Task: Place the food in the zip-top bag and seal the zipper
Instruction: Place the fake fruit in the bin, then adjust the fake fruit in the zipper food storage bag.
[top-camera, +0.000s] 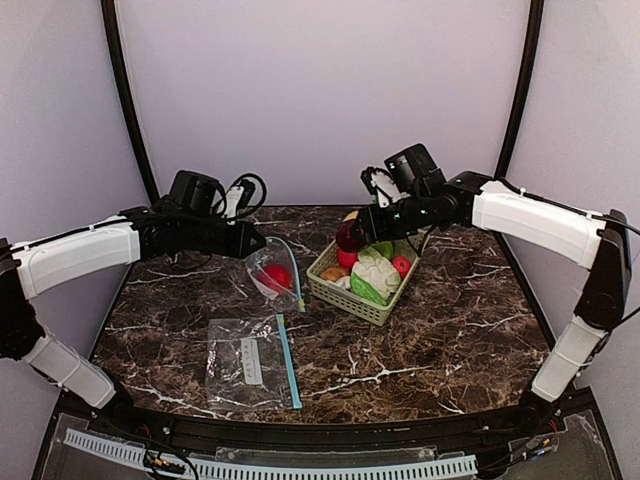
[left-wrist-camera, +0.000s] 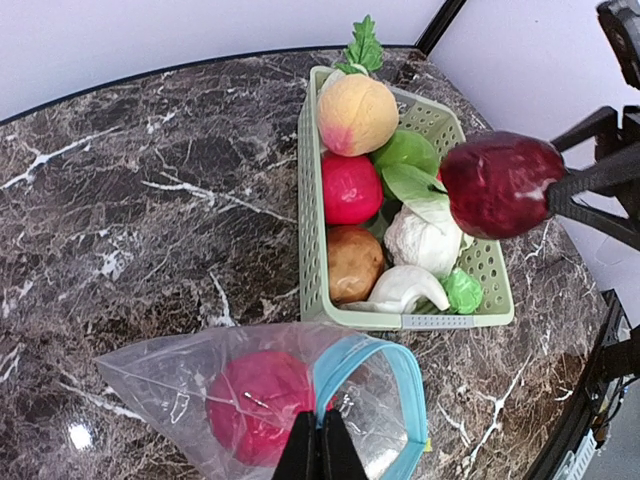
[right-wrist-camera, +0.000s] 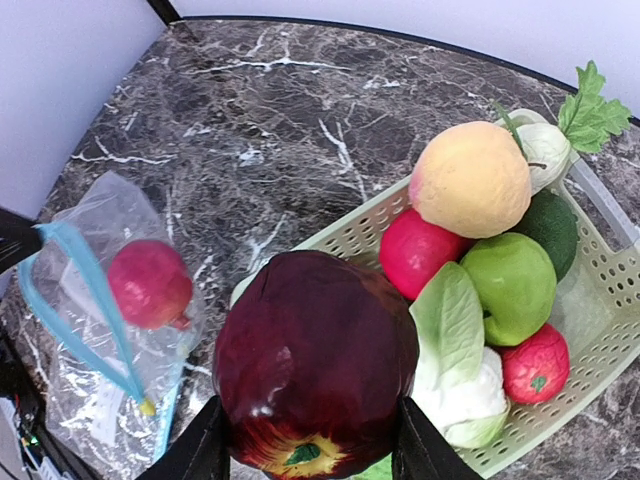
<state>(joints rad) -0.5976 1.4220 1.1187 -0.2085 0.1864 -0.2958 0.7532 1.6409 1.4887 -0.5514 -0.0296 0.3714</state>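
Note:
My left gripper (left-wrist-camera: 322, 440) is shut on the blue zipper rim of a clear zip-top bag (left-wrist-camera: 180, 390) and holds its mouth open, left of the basket. A red fruit (left-wrist-camera: 255, 400) lies inside the bag (top-camera: 272, 275). My right gripper (right-wrist-camera: 308, 450) is shut on a dark red apple (right-wrist-camera: 315, 360) and holds it above the basket's left end (top-camera: 350, 236). The pale green basket (left-wrist-camera: 310, 250) holds a peach (right-wrist-camera: 470, 178), a red fruit (right-wrist-camera: 420, 250), a green apple (right-wrist-camera: 515, 285), a cauliflower (right-wrist-camera: 460, 380) and a strawberry (right-wrist-camera: 530, 365).
A second clear zip-top bag (top-camera: 250, 362) with a blue zipper lies flat on the marble table near the front edge. Cables sit at the front by the left arm's base. Walls close the table at the back and sides.

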